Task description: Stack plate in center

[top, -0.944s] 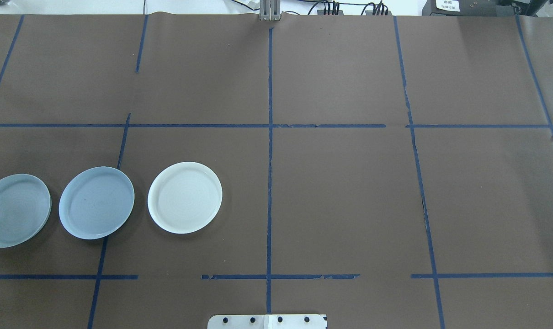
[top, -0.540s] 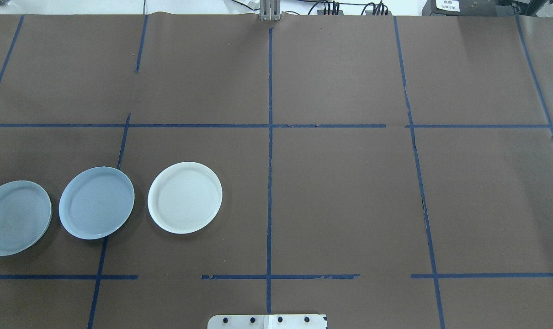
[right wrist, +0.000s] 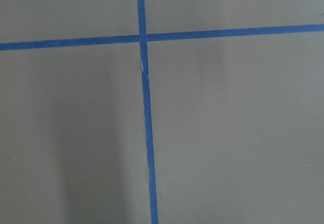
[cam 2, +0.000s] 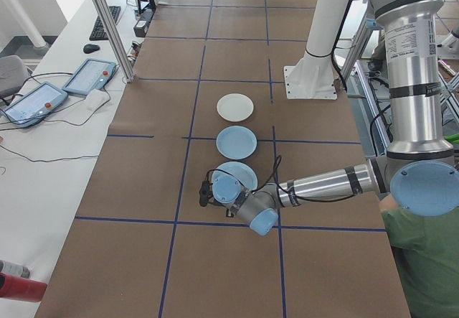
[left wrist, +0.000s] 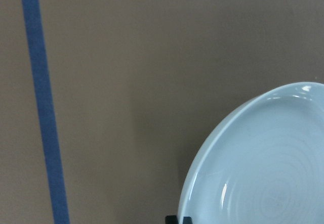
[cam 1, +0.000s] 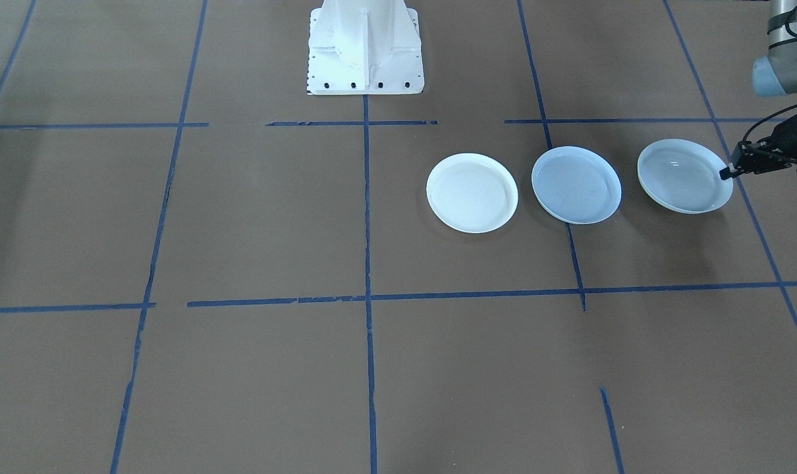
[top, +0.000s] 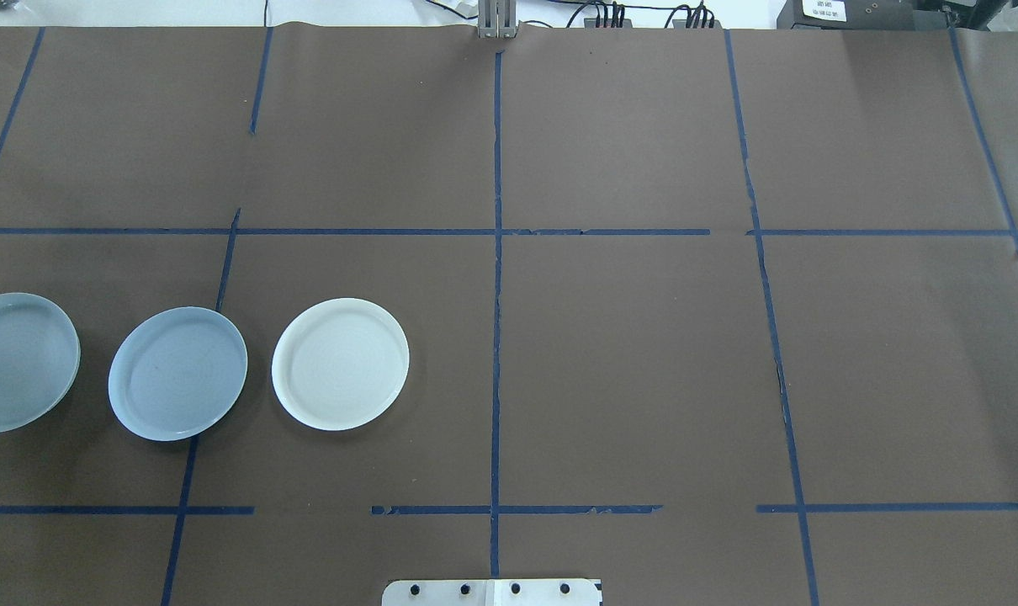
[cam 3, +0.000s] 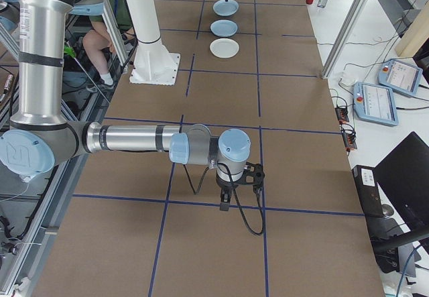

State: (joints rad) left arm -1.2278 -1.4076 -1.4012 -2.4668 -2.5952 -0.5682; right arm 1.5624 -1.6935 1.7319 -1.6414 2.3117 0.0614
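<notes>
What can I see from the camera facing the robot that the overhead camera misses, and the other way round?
Only the front-facing view shows the left tool at the rim of the tilted, ringed pale blue plate. Only the overhead shows black cables beyond the table's far edge. Both show the smooth blue-grey centre plate, the white round plate and the blue tape grid.
</notes>
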